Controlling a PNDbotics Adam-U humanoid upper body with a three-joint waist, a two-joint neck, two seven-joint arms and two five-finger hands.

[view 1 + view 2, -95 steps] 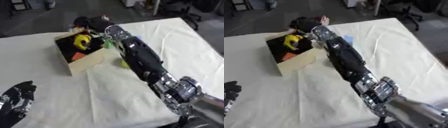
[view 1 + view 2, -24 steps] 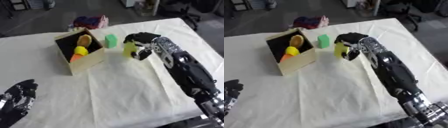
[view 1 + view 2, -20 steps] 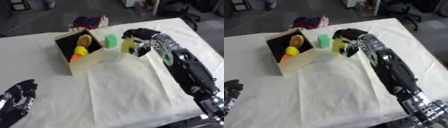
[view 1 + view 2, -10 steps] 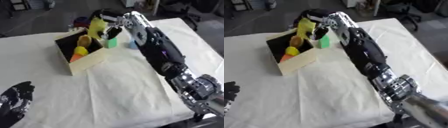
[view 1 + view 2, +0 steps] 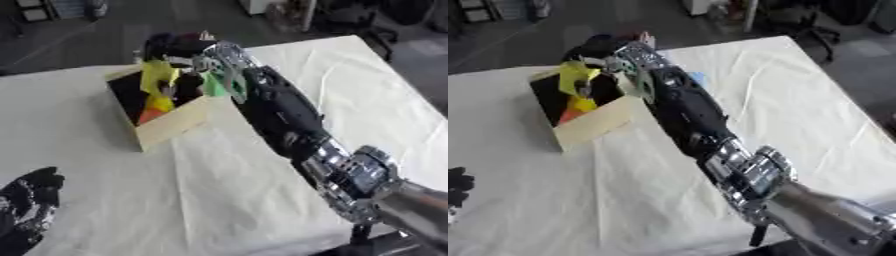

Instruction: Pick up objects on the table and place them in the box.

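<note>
office or lab — white-clothed table [image 5: 262,200] | office chair [image 5: 820,30] | dark floor [image 5: 96,35]

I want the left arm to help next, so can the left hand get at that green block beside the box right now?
Probably not: the left hand rests at the lower left corner, and the box and right arm stand between it and the green block.

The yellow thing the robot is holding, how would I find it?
Look for the wooden box on the white cloth. The right hand reaches over its open top, fingers curled around the yellow thing. It hangs above the yellow and orange pieces already inside.
</note>
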